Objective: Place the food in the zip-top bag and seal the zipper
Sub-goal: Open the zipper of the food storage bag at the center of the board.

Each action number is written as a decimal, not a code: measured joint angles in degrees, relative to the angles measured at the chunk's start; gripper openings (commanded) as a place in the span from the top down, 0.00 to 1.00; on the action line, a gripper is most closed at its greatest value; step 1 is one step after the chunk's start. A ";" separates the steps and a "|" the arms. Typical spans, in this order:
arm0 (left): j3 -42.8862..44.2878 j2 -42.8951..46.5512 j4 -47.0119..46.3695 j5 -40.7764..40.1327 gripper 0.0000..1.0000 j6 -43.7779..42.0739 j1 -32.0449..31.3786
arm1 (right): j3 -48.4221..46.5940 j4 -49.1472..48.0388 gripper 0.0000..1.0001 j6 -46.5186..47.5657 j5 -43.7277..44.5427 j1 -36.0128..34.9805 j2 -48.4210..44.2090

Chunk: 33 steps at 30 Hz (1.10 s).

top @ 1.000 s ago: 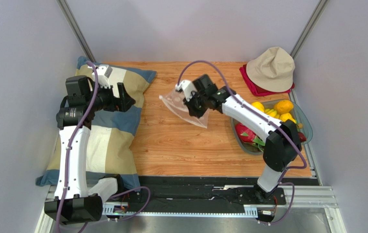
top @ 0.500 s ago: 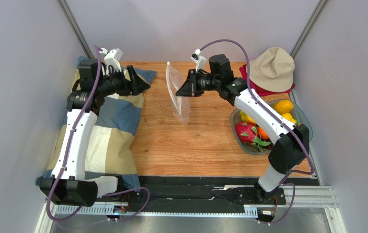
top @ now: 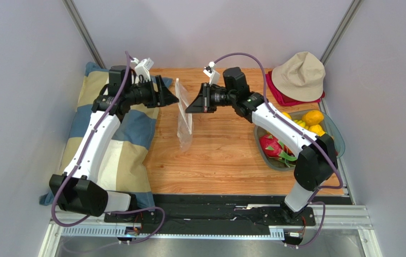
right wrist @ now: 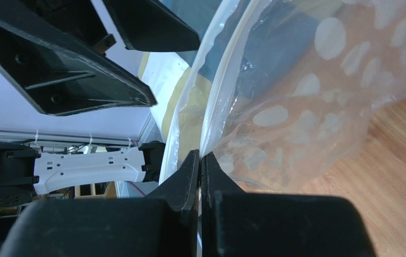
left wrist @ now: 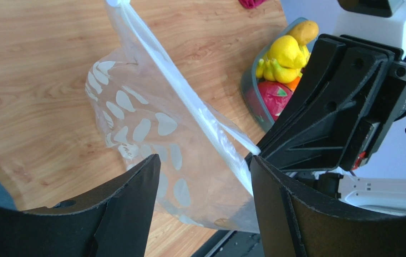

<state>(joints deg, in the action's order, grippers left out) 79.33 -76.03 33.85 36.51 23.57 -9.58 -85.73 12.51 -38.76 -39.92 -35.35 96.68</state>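
The clear dotted zip-top bag (top: 185,127) hangs upright over the table's middle, its whitish zipper (top: 179,94) edge at the top. My right gripper (top: 188,108) is shut on that mouth edge; in the right wrist view its jaws (right wrist: 201,156) pinch the strip. My left gripper (top: 175,98) faces it from the left, open. In the left wrist view the bag (left wrist: 146,118) and its zipper (left wrist: 189,101) lie just beyond the left gripper (left wrist: 204,160). The food (top: 288,139), dragon fruit, bananas and orange, lies in the grey tray (top: 257,140) at right.
A checked pillow (top: 122,147) covers the table's left side under the left arm. A beige hat (top: 299,75) sits on a red cloth (top: 276,92) at the back right. Bare wooden tabletop (top: 216,160) lies in front of the bag.
The right gripper lifted the bag off the table and carried it left; it now hangs upright. The left arm swung right towards the bag, and its jaws narrowed somewhat.
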 measured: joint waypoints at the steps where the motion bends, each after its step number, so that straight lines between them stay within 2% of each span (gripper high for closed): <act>1: -0.81 -0.33 -0.48 0.59 0.31 0.66 -0.07 | 0.24 -0.07 1.00 0.02 0.00 -0.26 0.09; 3: -2.19 -0.96 -1.27 1.46 0.32 1.81 -0.50 | 0.59 -0.09 1.00 0.02 0.04 -0.66 0.39; 9: -3.65 -3.61 -3.30 3.21 0.49 4.22 -1.55 | 0.76 -0.26 1.00 0.24 0.63 -1.73 1.57; 10: -3.67 -4.07 -3.52 3.37 0.56 4.48 -1.60 | 1.05 -0.44 1.00 0.28 0.68 -1.75 1.57; 11: -3.69 -4.50 -3.69 3.45 0.57 4.63 -1.57 | 1.33 -0.50 1.00 0.42 0.76 -1.77 1.57; 14: -4.07 -4.96 -4.07 3.52 0.70 5.07 -1.60 | 2.25 -0.52 1.00 0.81 0.96 -1.77 1.57; 18: -4.55 -4.96 -4.28 3.39 0.92 5.33 -1.57 | 3.52 -0.50 1.00 1.09 1.03 -1.75 1.53; 25: -4.63 -4.96 -2.47 1.90 1.00 3.69 -0.90 | 6.34 -0.92 1.00 0.98 1.27 -0.63 0.48; 29: -5.16 -4.85 -1.07 0.81 1.00 1.01 -0.72 | 9.01 -2.10 1.00 0.15 0.68 1.68 -0.59; 33: -5.62 -4.39 2.67 -5.18 1.00 -3.54 -1.57 | 12.48 -3.34 1.00 -0.63 -1.05 4.63 -1.46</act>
<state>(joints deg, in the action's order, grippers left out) 73.71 -80.42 36.51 31.33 20.03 -11.16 -73.25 9.17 -39.40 -40.97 -30.72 95.22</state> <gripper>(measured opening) 0.009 0.011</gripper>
